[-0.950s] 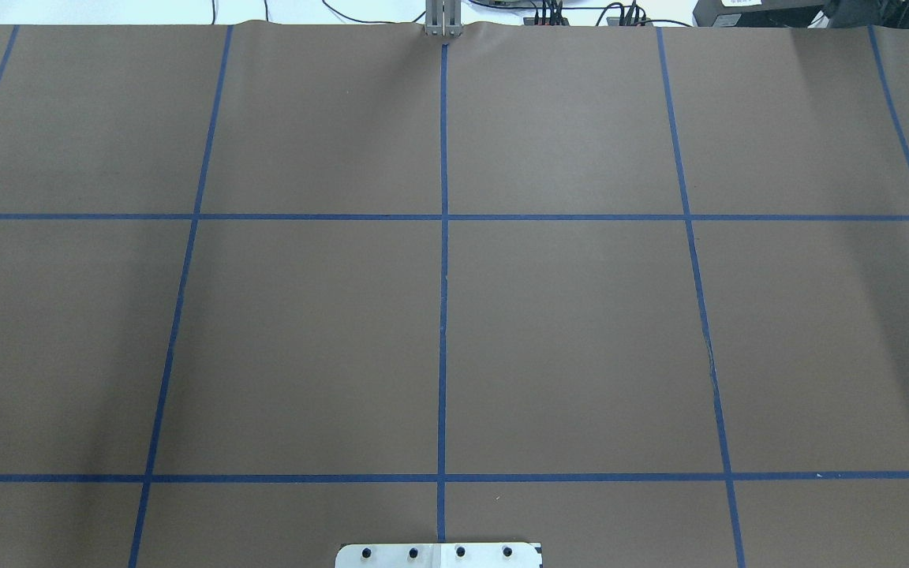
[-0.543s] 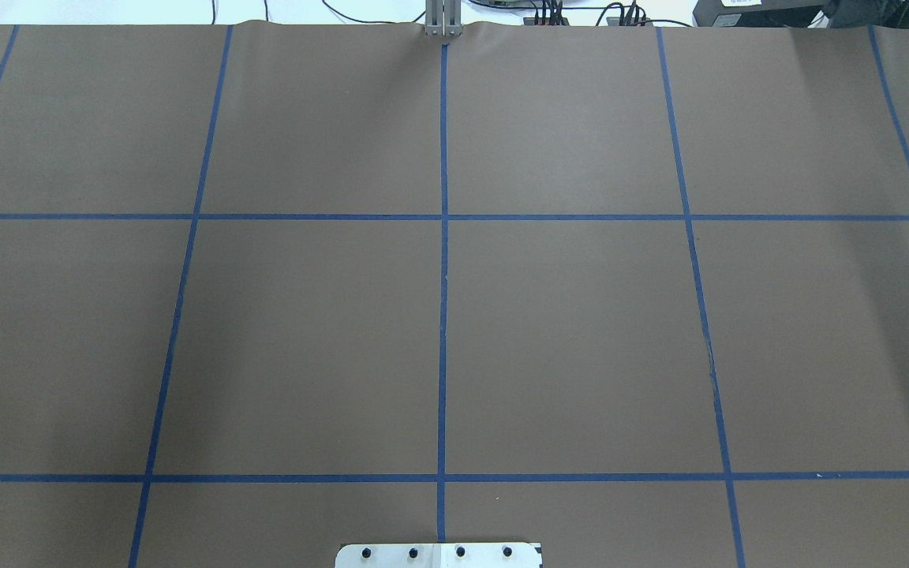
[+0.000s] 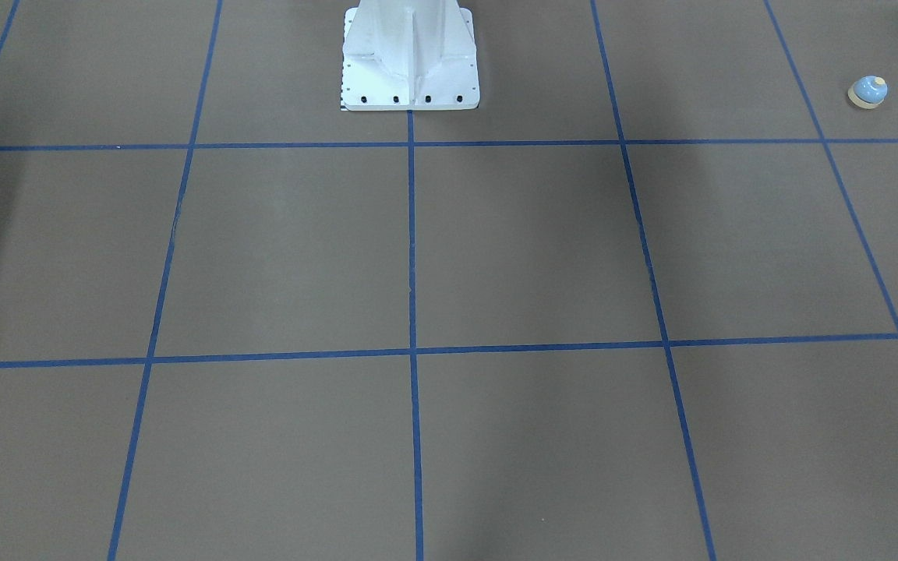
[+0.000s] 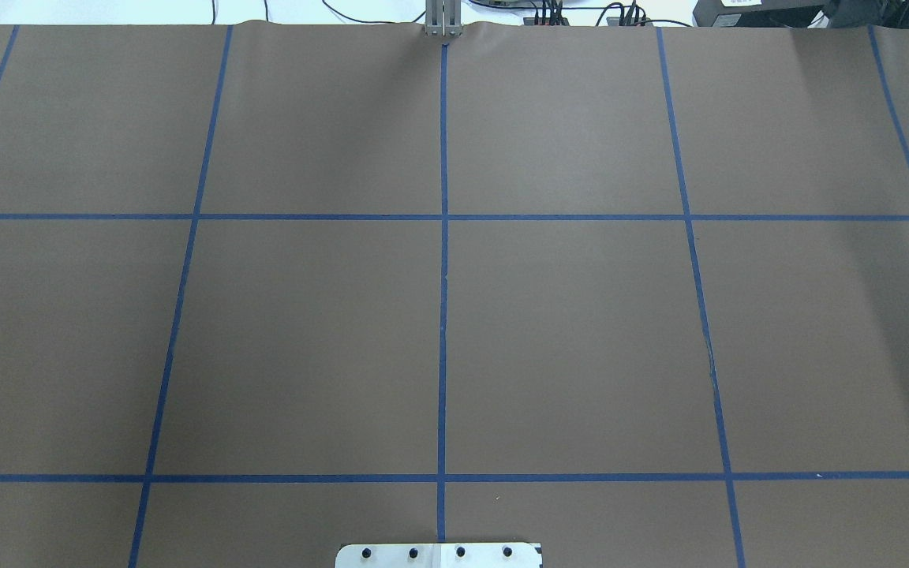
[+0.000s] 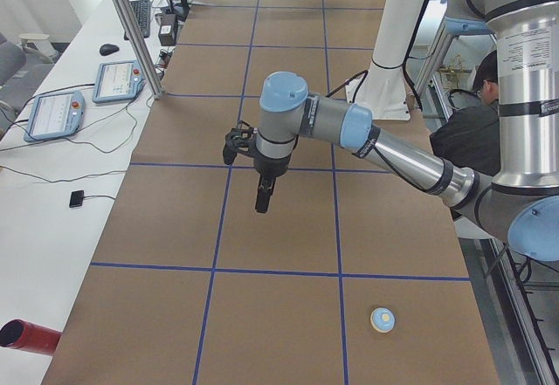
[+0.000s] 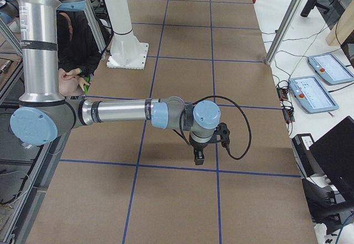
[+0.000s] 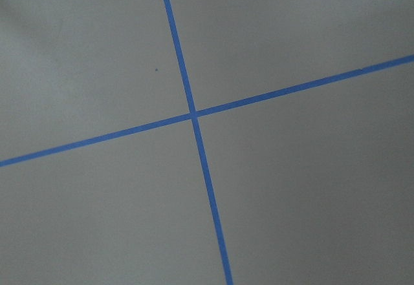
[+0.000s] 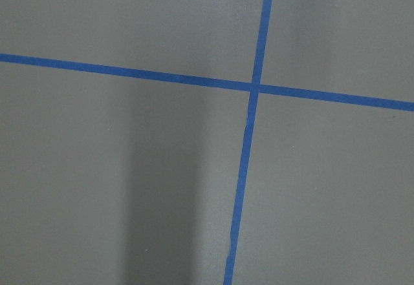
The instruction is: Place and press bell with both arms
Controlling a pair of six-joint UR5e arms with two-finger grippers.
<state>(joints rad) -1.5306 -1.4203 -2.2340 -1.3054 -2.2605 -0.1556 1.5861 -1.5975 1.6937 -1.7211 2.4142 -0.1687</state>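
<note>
Both the left gripper (image 5: 262, 196) and right gripper (image 6: 199, 155) hung above the table (image 4: 304, 339). I could not tell their jaws' state. Nothing had shifted overhead, so the bell (image 5: 382, 319), far left, sat ungrasped.

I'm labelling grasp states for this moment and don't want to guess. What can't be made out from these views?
- Left gripper: shows only in the exterior left view, small and edge-on, so open or shut cannot be told.
- Right gripper: shows only in the exterior right view, with the same problem.
- Both wrist views show only the table, with no fingers in frame.
- Bell: lies outside the overhead view's frame and is too small for detail in the exterior right view.
</note>
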